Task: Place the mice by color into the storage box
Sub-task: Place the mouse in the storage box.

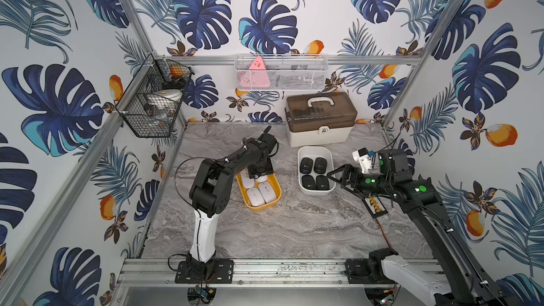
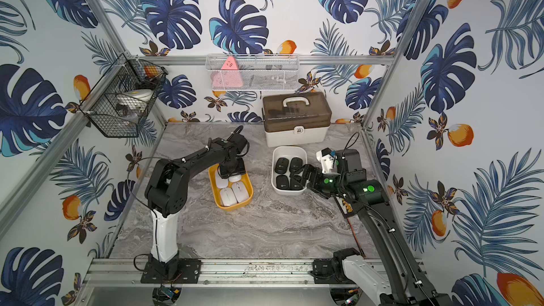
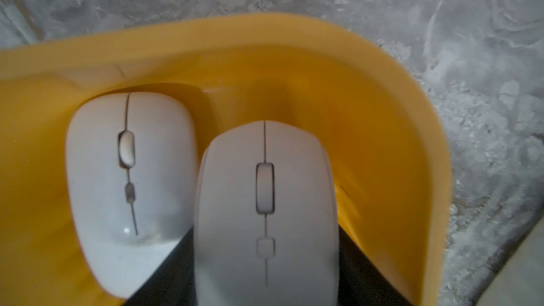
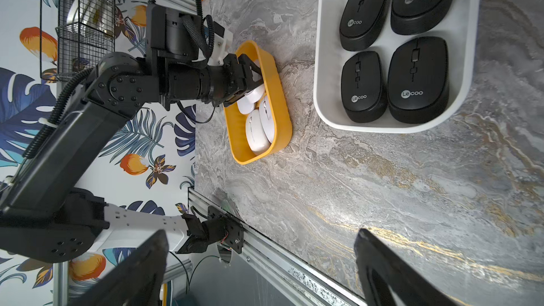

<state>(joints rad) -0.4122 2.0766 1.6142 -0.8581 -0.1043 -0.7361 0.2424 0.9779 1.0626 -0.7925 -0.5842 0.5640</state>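
I'm looking in past the aluminium rail at six o'clock. Just left of the marble tabletop's centre, the yellow tray is holding white mice, which are lying side by side. The left gripper is reaching down into the tray's twelve o'clock end. Its fingers are flanking one more white mouse, and I cannot tell whether they are squeezing it. At two o'clock from the tray, the white bin is holding four black mice, two by two. The right gripper is hovering at the bin's four o'clock corner, jaws spread wide. At twelve o'clock a lidded case is sitting by the wall.
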